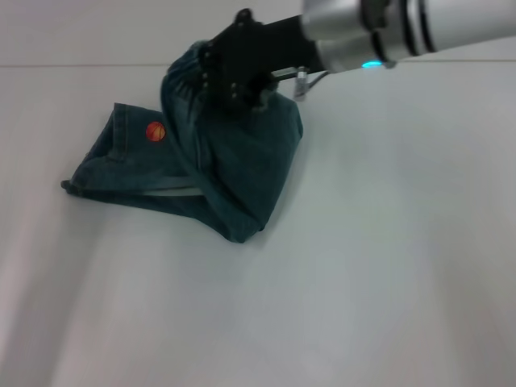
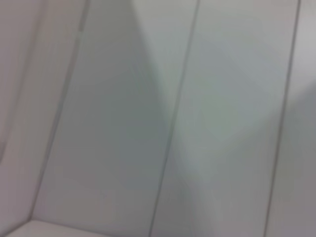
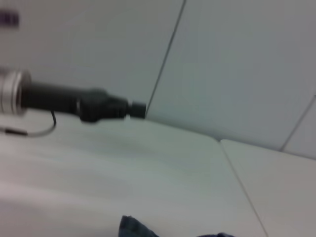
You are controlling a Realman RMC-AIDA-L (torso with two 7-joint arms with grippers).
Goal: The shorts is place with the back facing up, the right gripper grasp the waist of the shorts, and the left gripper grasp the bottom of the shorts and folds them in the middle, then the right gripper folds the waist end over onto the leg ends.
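The leg ends (image 1: pixel 93 181) lie flat on the table (image 1: pixel 387 266), far left. The right gripper (image 1: pixel 234 76), reaching in from the right, lifts the waist (image 1: pixel 187 76) of the shorts (image 1: pixel 234 161); its grip looks clamped on denim. Folding means carrying it leftward.

The shorts (image 1: pixel 234 173) lie bunched on the counter, faded blue-green denim doubled over on itself, with the orange ball print (image 1: pixel 155 131) showing near the leg ends (image 1: pixel 89 173). The gathered waist (image 1: pixel 184 81) is lifted above the rest.
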